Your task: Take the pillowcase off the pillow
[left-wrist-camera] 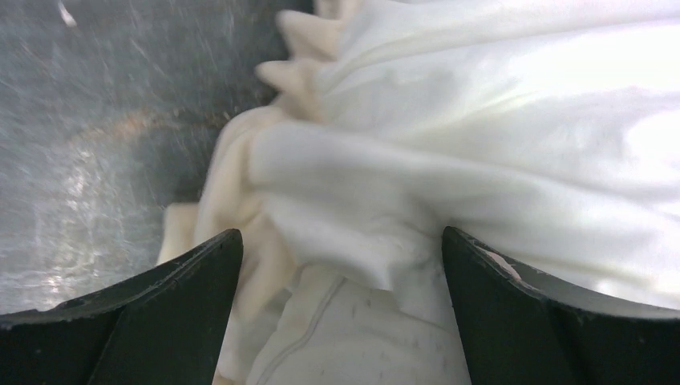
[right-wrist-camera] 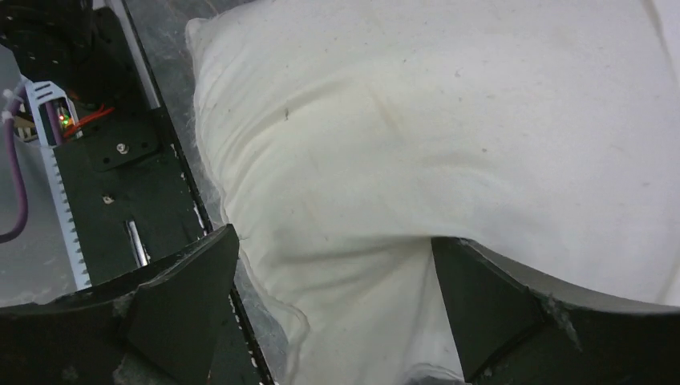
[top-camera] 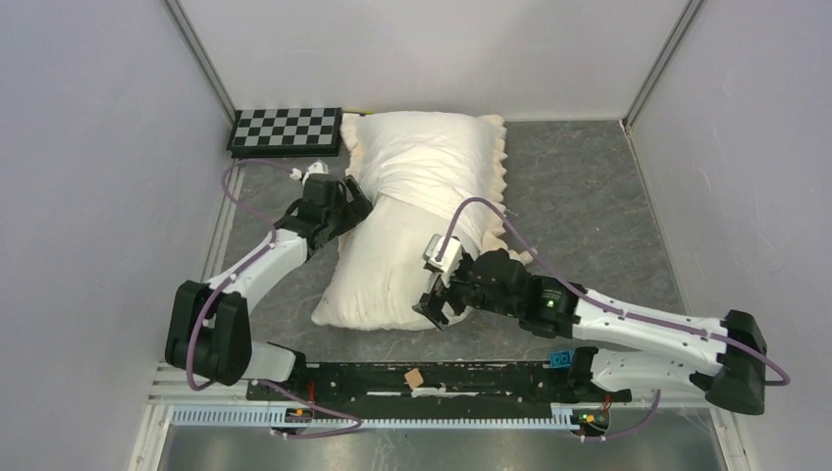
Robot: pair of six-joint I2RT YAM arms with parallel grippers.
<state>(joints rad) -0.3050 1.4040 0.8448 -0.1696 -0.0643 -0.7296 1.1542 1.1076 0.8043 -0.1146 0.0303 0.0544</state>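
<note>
Left pincer (left-wrist-camera: 338,241): spread wide, not clamped. A bunched fold of the limp cream fabric pillowcase with ruffled frill (top-camera: 432,162) sits between its two black fingers (left-wrist-camera: 176,313). The case covers the far half of the plump off-white plain stuffed pillow (top-camera: 388,280), which lies lengthwise on the mottled grey counter (top-camera: 598,196). The near half is bare. Right pincer (right-wrist-camera: 335,239): also spread, nothing gripped, straddling the pillow's near right part, with one finger denting the stuffing.

Step in hand, as I judge it: strip the case toward the far wall while the pillow is held back. Left should close on the gathered mouth of the case only, taking cover cloth and not the pillow skin beneath. It should then pull along the pillow's length, low over the counter. Right should pinch the bare pillow firmly so it does not ride along.

Not resolved:
- The mouth edge is blurred in the left wrist view, so I cannot tell cover from pillow there.
- No dark grey face shows anywhere; presumably it is underneath.
- The pillow's far end is hidden inside the case.
</note>
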